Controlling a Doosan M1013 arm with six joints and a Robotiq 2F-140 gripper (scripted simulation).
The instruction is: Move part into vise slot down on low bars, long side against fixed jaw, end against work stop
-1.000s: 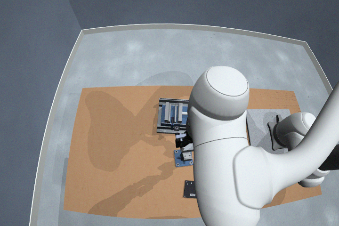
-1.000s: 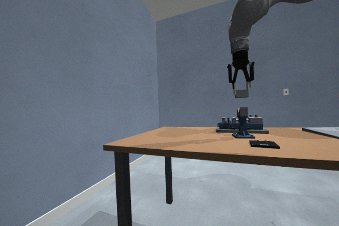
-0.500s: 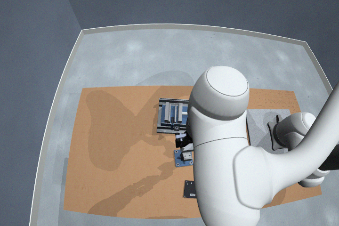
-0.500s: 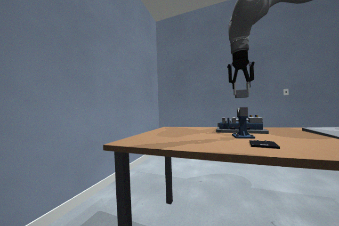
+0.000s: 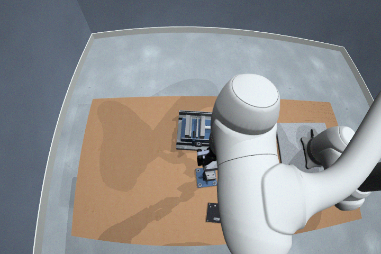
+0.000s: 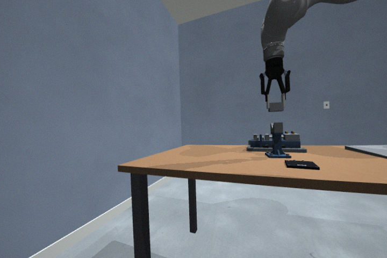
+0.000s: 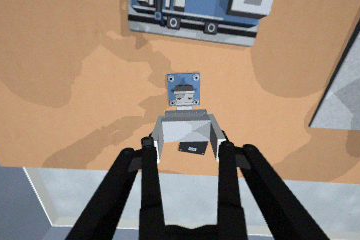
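Exterior view: two fingers [image 6: 282, 98] clamp one part [image 6: 275, 106].

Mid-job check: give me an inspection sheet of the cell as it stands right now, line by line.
Surface: wooden table on dark legs, with a grey mat under the arm's base.
Job's things: the part hangs high in the air above the V-block; the infeed plate lies bare; the vise stands open with nothing between its jaws.
Clutter: nothing seen.
Grippers: the gripper is shut on the part, fingers on its two sides, pointing down.
Cables: nothing seen.
Surroundings: blue-grey walls, grey floor, a small wall plate behind the table.
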